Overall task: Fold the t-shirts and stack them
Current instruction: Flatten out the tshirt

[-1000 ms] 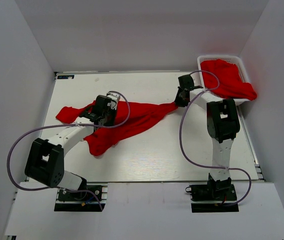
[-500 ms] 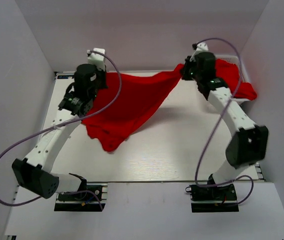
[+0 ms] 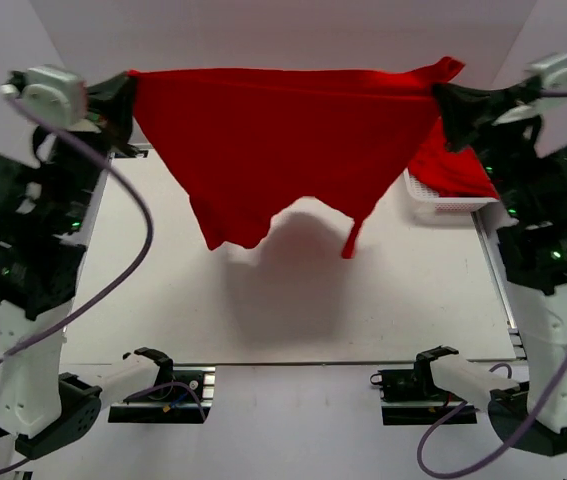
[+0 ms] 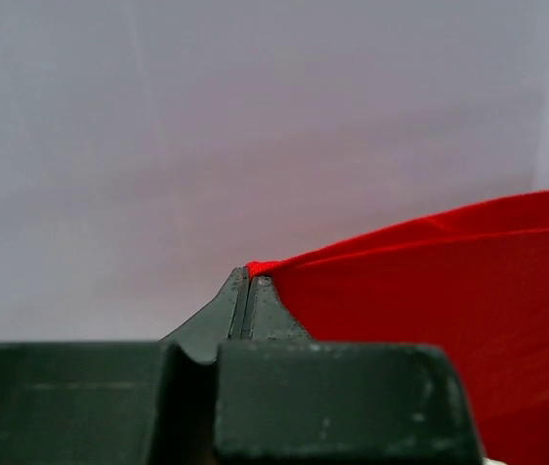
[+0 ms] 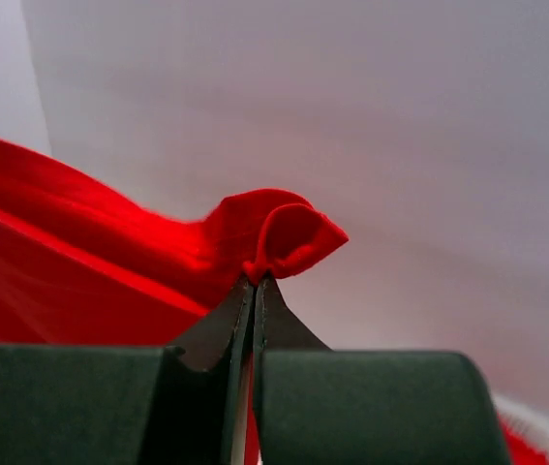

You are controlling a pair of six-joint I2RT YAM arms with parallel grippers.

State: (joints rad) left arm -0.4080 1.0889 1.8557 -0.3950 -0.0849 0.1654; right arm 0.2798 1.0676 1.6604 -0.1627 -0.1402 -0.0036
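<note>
Hanging in mid-air w/ its top edge pulled taut betw. the two raised arms, a red t-shirt [image 3: 283, 140] spreads wide above the worktop [image 3: 153, 300] and touches it nowhere. Its shadow [image 3: 283, 295] falls on the surface below. Left gripper [image 3: 131, 88] is clamped on the shirt's top left corner. In the left wrist view the tips are pressed together w/ a sliver of red cloth caught betw. them. Right gripper [image 3: 443, 95] is clamped on the top right corner, and a small bunch of cloth pokes out past its closed tips. The shirt's lower edge hangs uneven: one lobe left of centre, a narrow tail right of centre. A white basket [image 3: 443, 205] sits at the far right of the worktop, behind the right arm. It holds a 2nd red t-shirt [image 3: 453, 168], heaped and partly hidden.
</note>
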